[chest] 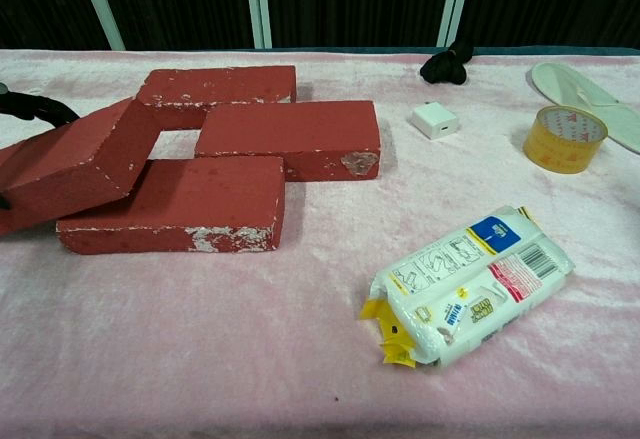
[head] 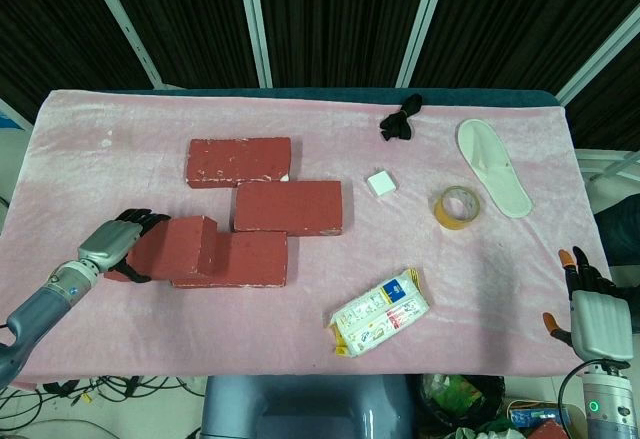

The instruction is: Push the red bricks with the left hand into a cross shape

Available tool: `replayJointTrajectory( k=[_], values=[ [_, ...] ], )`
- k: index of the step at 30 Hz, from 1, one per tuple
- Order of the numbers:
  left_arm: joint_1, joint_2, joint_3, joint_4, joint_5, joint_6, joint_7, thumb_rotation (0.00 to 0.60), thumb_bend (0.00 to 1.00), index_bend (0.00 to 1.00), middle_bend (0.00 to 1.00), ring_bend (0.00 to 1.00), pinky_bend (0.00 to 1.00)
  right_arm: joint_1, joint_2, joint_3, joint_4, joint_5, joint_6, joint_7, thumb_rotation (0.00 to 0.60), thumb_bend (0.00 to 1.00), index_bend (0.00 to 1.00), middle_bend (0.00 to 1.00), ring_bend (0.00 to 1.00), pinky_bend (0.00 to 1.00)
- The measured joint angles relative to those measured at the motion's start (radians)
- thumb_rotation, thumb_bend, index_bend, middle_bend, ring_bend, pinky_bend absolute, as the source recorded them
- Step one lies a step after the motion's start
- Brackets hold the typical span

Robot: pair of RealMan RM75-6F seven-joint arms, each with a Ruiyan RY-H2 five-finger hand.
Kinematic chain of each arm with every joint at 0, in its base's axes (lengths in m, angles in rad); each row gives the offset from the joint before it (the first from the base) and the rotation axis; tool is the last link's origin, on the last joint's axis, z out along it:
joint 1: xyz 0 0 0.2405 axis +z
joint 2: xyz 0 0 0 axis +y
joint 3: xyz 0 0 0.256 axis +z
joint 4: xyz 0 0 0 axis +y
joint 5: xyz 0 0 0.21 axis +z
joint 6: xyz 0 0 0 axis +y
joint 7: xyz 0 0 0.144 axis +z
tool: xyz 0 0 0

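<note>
Several red bricks lie on the pink cloth. A far brick and a middle brick lie flat, stepped to the right. In front of them lies a near brick. A fourth brick is tilted, its right end leaning on the near brick's left end. My left hand holds that tilted brick's left end, with fingers over its far side and the thumb under its near side. My right hand hangs off the table's front right corner, fingers apart and empty.
A pack of wet wipes lies near the front edge. A white cube, a roll of yellow tape, a white slipper and a black clip sit to the right of the bricks. The cloth's front edge runs well below the left hand.
</note>
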State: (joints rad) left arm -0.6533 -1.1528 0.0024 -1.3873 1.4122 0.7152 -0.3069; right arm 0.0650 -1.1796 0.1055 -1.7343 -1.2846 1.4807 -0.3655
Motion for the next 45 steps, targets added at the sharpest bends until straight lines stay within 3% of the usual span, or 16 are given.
replayJointTrajectory(
  k=[19, 26, 37, 45],
  values=[
    [-0.001, 0.016, -0.002, -0.017, -0.003, 0.010, 0.019, 0.600, 0.08, 0.16, 0.19, 0.00, 0.00, 0.000, 0.000, 0.001, 0.000, 0.002, 0.000, 0.000, 0.600, 0.15, 0.08, 0.01, 0.15, 0.24],
    [-0.013, 0.070, -0.036, -0.052, -0.032, 0.024, 0.045, 0.600, 0.08, 0.17, 0.19, 0.00, 0.00, 0.000, 0.000, 0.000, -0.003, 0.004, -0.001, 0.000, 0.600, 0.15, 0.08, 0.01, 0.15, 0.24],
    [-0.141, 0.122, -0.098, -0.052, -0.237, -0.120, 0.269, 0.600, 0.09, 0.18, 0.19, 0.00, 0.00, 0.000, -0.002, 0.002, -0.005, 0.011, -0.003, -0.002, 0.600, 0.15, 0.08, 0.01, 0.15, 0.24],
    [-0.271, 0.089, -0.071, 0.022, -0.449, -0.223, 0.498, 0.600, 0.10, 0.19, 0.20, 0.00, 0.00, 0.001, -0.001, 0.006, -0.006, 0.023, -0.007, 0.002, 0.600, 0.15, 0.08, 0.01, 0.15, 0.24]
  ],
)
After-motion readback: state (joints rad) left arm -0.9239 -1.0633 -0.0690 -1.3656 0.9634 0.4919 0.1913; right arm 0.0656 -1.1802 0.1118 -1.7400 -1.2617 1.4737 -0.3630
